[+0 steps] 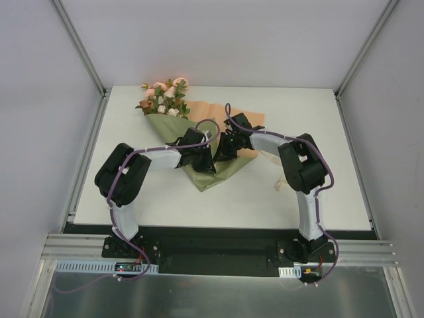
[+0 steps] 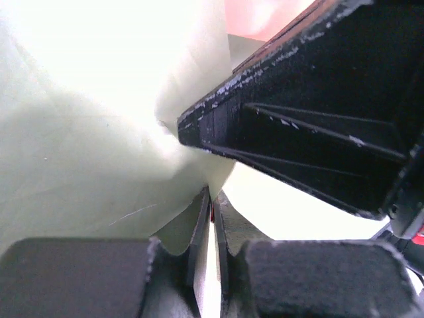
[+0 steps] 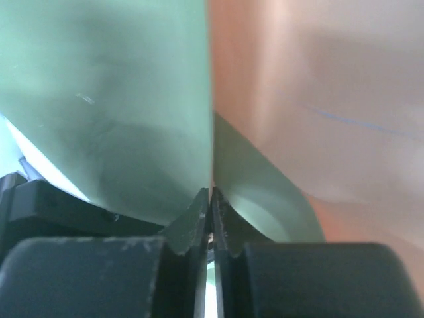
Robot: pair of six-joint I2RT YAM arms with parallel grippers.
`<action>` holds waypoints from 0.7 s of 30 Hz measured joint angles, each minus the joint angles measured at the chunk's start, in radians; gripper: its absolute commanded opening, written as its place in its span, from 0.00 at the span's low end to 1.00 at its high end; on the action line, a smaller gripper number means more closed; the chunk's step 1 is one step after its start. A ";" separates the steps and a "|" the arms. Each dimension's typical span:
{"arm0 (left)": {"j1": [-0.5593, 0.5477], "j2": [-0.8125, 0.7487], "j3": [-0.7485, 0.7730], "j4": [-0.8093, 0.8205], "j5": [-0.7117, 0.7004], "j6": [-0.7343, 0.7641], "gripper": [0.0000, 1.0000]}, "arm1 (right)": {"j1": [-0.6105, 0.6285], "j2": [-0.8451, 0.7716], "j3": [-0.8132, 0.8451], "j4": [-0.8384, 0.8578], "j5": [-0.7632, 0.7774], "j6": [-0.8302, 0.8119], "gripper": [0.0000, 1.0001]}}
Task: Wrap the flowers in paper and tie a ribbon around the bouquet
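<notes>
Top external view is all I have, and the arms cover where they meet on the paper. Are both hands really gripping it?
Observer: The left hand is shut, a fold of the paper running down between its fingers.
Operator: And the right?
Observer: The right hand is pinched shut on a paper edge, green face one side, orange-tan the other.
Operator: How close are they?
Observer: Very close. In the left wrist view a black part, probably the right hand's finger, fills the upper right just above the left hand.
</notes>
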 measured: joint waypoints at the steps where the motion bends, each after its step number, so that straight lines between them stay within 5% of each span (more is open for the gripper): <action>1: 0.000 0.000 0.000 0.000 0.004 0.002 0.18 | 0.001 0.000 -0.003 -0.007 0.011 -0.006 0.00; 5: 0.002 -0.011 -0.003 0.003 0.031 0.008 0.40 | -0.003 0.000 -0.014 -0.028 0.038 -0.025 0.00; 10: 0.033 -0.145 -0.082 0.020 0.072 -0.005 0.46 | -0.013 0.000 -0.015 -0.030 0.026 -0.054 0.00; 13: 0.112 -0.280 -0.141 0.051 0.101 -0.029 0.40 | -0.019 0.000 -0.015 -0.030 0.014 -0.072 0.00; 16: 0.211 -0.336 -0.175 0.122 0.129 -0.062 0.22 | -0.028 0.000 -0.015 -0.030 -0.005 -0.084 0.00; 21: 0.304 -0.234 -0.203 0.227 0.173 -0.112 0.09 | -0.035 0.000 -0.015 -0.030 -0.023 -0.094 0.01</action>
